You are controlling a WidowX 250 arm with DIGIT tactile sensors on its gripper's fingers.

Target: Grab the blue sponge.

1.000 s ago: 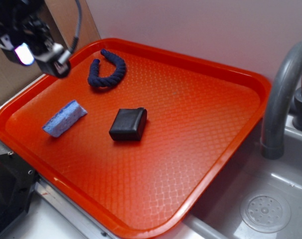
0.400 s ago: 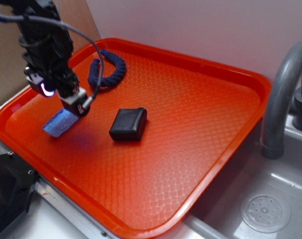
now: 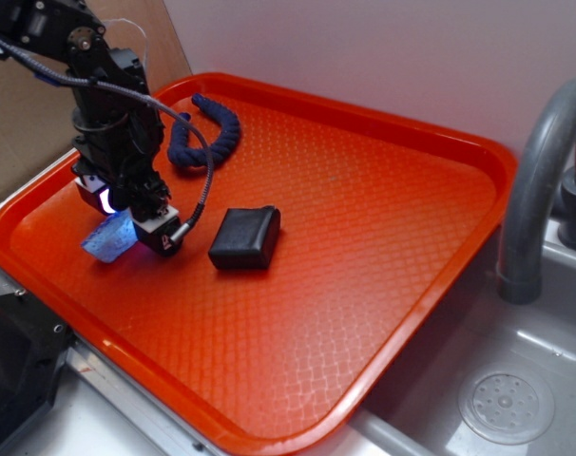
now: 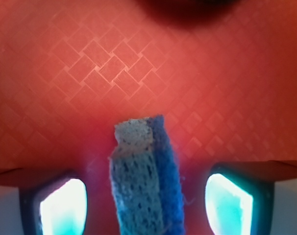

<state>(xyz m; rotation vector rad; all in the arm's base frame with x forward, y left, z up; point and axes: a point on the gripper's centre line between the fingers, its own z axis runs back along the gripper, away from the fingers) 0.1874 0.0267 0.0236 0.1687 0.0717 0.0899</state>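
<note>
The blue sponge (image 4: 146, 181) is being straddled by the gripper (image 4: 144, 205) near the left rim of the red tray (image 3: 383, 237); in the wrist view the jaws are being held wide, with a gap left on each side of the sponge and nothing being gripped. No legible writing is being shown. The black block (image 3: 244, 237) is lying just beside the gripper, and the navy rope (image 3: 208, 136) near the far rim. Open tray is being left to the right, toward the faucet (image 3: 540, 180).

The blue sponge (image 4: 146, 178) stands at six o'clock on the red tray (image 4: 89, 63). The gripper (image 4: 146, 205) fingers flank it at seven and five o'clock, apart from it.
</note>
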